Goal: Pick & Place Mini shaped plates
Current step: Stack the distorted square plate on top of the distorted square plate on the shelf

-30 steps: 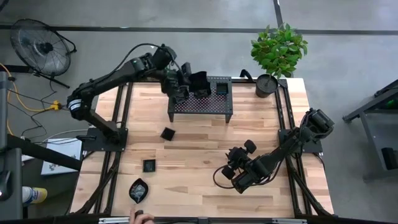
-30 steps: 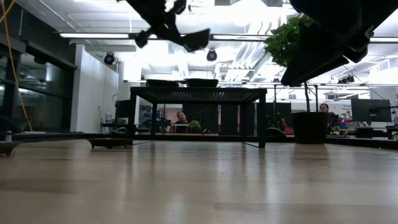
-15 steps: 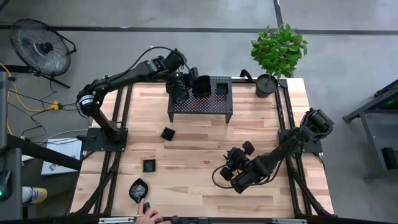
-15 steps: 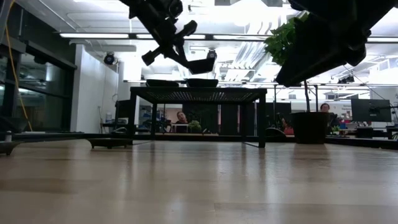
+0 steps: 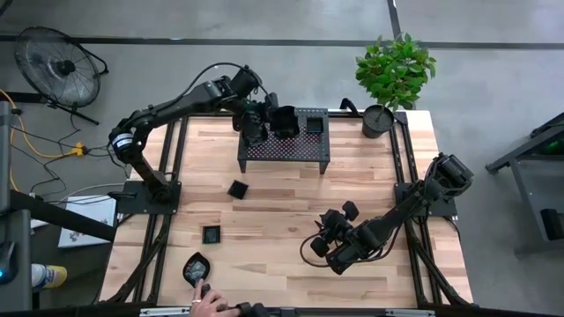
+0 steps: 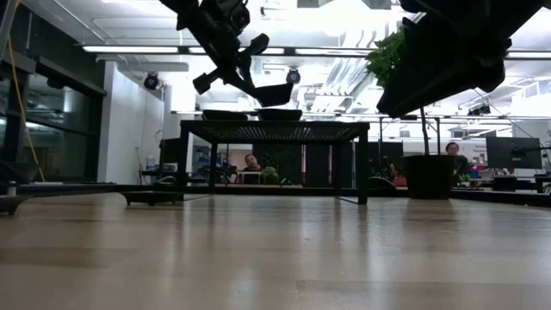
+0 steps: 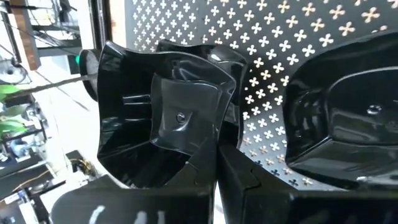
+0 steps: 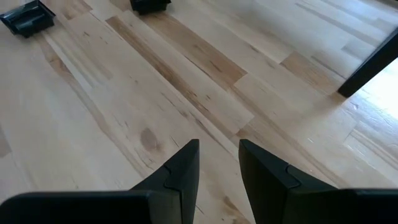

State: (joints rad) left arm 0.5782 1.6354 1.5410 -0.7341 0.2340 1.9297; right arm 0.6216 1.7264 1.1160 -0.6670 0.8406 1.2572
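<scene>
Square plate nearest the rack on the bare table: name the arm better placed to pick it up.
Right. The right gripper hovers empty and open over the table, while the left gripper holds a plate over the rack, away from the square plate.

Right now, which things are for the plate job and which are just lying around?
For the job: held plate in the left hand, tilted plate, square plate, oval plate, rack, plate on the rack, waiting right hand.
Just lying about: plant, pot, fan.
</scene>
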